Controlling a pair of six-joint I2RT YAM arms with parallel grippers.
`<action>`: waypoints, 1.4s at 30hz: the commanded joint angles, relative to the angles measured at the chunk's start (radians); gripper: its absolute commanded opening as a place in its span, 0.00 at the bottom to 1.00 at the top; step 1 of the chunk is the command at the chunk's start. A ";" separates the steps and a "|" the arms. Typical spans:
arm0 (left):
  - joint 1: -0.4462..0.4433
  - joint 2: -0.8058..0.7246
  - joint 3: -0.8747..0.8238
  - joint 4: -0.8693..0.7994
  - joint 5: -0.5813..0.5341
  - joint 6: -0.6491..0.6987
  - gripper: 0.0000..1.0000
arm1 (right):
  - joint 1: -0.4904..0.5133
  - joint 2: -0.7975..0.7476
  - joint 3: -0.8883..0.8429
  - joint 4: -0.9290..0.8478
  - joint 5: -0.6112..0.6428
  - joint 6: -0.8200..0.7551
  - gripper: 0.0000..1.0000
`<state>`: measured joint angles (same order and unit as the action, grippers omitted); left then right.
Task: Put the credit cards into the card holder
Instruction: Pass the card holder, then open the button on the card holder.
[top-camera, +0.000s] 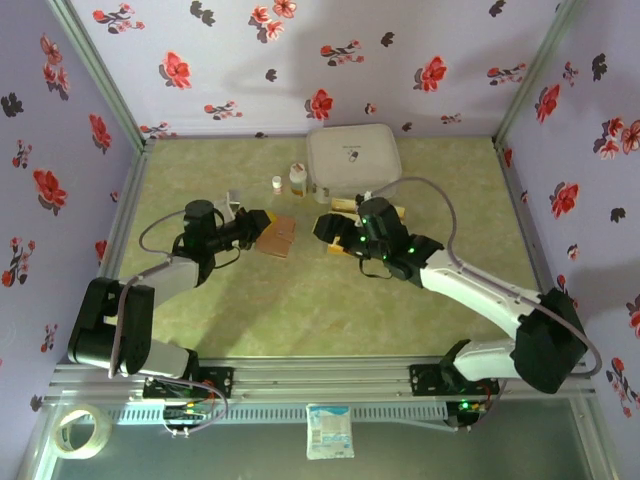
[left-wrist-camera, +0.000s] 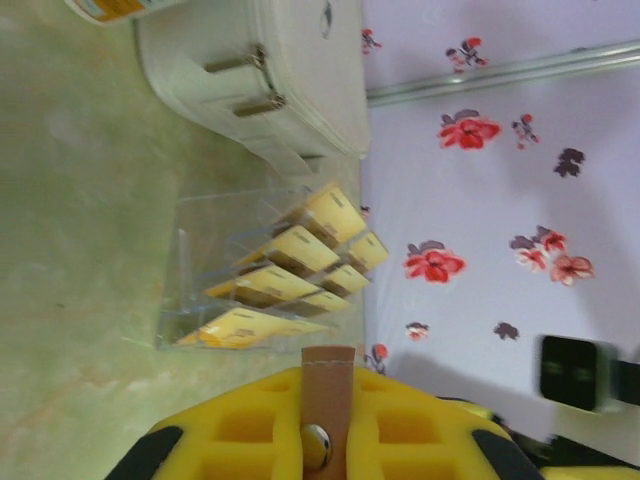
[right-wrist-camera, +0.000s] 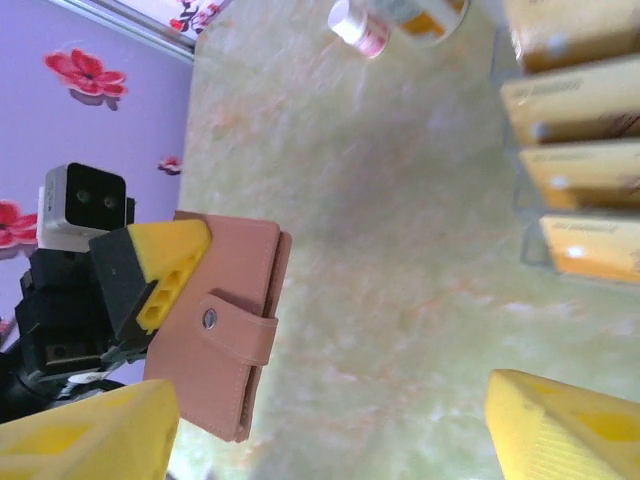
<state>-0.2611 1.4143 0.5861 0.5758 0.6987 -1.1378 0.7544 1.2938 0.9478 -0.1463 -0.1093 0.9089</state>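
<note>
**Item 1: card holder** (top-camera: 279, 238). A reddish-brown folding wallet, closed, with its snap strap lying across the front and apparently buttoned.
- Location: just off the worktop (top-camera: 300, 330) centre, toward 10 o'clock in the top view.
- Hold: the left gripper (top-camera: 256, 222) is clamped on the wallet's 9 o'clock edge. The wallet is held up clear of the worktop.
- Handling (judged): light, soft and likely to flex. Grip it near the fold, where it should be stiffest. Leave the strap side free, since you will probably have to unsnap it before any card can go in.

**Item 2: credit cards** (left-wrist-camera: 290, 268). Golden-yellow and all alike, standing tilted in the slots of a clear rack (left-wrist-camera: 190, 290).
- Location: about 1 o'clock from centre, just in front of the white zip case (top-camera: 352, 155) at 12 o'clock.
- Handling (judged): thin, stiff, very light, with smooth faces that may slip. Pinch one card across both faces at its exposed upper edge. Draw it out along the slot, because pulling sideways could drag the rack.

**Item 3: right gripper** (right-wrist-camera: 332, 385). The jaws are spread wide with nothing between them.
- Location: over bare worktop between wallet and rack. In its own wrist view the cards sit at 2 o'clock and the wallet at 9 o'clock.

**Item 4: small bottles** (top-camera: 297, 178). They stand at 11 o'clock near the case, so keep clear of them.
</note>
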 joint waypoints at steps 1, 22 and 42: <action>-0.027 -0.062 0.031 -0.117 -0.104 0.133 0.03 | -0.003 0.003 0.100 -0.276 0.115 -0.181 0.83; -0.256 -0.127 0.067 -0.176 -0.558 0.166 0.00 | 0.090 0.308 0.309 -0.168 0.083 -0.312 0.84; -0.293 -0.123 0.098 -0.192 -0.582 0.127 0.00 | 0.113 0.403 0.320 -0.130 0.089 -0.276 0.78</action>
<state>-0.5369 1.2911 0.6464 0.3565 0.1150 -0.9966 0.8585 1.6669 1.2491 -0.2657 -0.0330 0.6277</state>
